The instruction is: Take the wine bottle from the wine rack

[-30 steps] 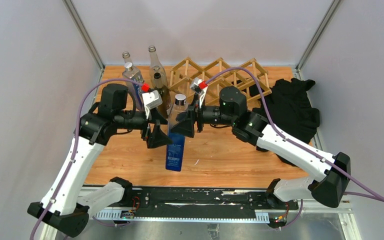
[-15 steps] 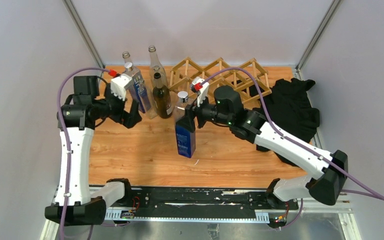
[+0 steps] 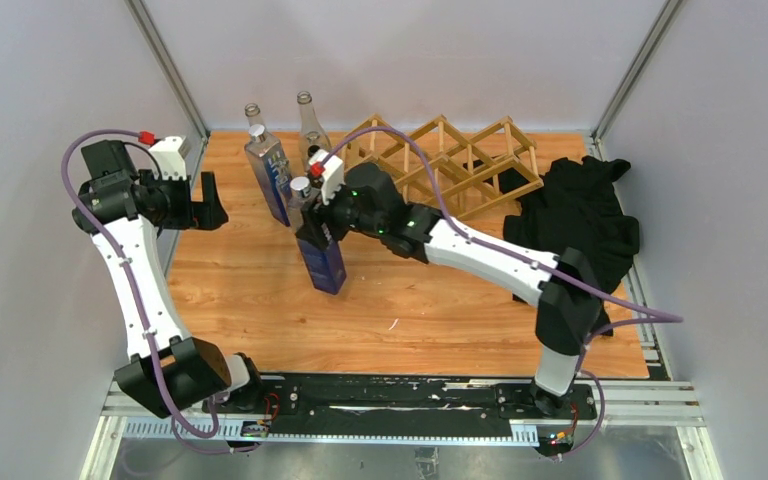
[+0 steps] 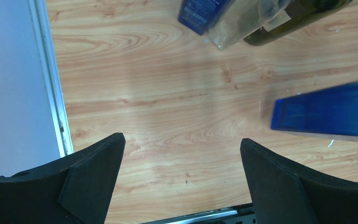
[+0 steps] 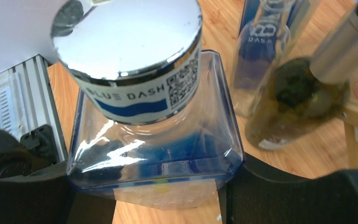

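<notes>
The wine rack [image 3: 455, 165], a light wooden lattice, stands at the back of the table; no bottle shows in its cells. My right gripper [image 3: 318, 230] is shut on the shoulders of a square blue bottle [image 3: 326, 266] with a silver cap. It holds the bottle upright left of the rack, base at or just above the table. In the right wrist view the bottle [image 5: 135, 93], labelled BLUE DASH, sits between my gripper's [image 5: 151, 189] black fingers [image 5: 279, 191]. My left gripper [image 3: 206, 203] is open and empty at the far left; its wrist view [image 4: 182, 140] shows bare wood between the jaws and the blue bottle [image 4: 326, 112] at right.
Several bottles stand at the back left: a second blue one [image 3: 267, 172], a tall clear one [image 3: 307, 118], a clear one [image 3: 253, 115], a dark one [image 5: 303, 98] close beside the held bottle. A black cloth [image 3: 575, 215] lies at the right. A metal rail [image 4: 51, 84] edges the table's left.
My left gripper swung away from the blue bottle to the far left. My right gripper carried the bottle upright to the left, close to the back bottles.
</notes>
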`<action>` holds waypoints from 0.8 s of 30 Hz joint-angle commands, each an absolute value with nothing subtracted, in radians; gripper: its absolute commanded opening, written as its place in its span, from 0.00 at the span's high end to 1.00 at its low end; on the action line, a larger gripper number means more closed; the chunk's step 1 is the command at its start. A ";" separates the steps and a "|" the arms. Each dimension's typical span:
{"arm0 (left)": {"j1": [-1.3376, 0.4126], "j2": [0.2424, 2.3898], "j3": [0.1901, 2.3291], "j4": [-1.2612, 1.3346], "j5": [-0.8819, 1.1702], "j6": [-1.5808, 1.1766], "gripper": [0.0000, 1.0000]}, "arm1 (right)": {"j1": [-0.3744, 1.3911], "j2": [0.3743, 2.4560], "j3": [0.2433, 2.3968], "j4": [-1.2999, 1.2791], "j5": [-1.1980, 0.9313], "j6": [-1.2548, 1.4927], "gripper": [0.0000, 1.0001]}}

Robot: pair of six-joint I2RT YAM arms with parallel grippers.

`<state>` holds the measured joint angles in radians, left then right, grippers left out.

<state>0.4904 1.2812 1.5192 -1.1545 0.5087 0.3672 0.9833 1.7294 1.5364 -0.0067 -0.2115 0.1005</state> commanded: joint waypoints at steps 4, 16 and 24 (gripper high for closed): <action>0.501 1.226 1.490 -1.170 0.541 0.406 0.00 | 1.003 1.879 1.764 0.249 -0.144 0.093 1.00; 0.503 1.225 1.476 -1.170 0.581 0.449 0.02 | 1.004 2.053 1.873 0.367 -0.059 0.051 1.00; 0.503 1.235 1.469 -1.169 0.614 0.465 0.02 | 0.996 2.102 1.868 0.434 -0.014 0.025 1.00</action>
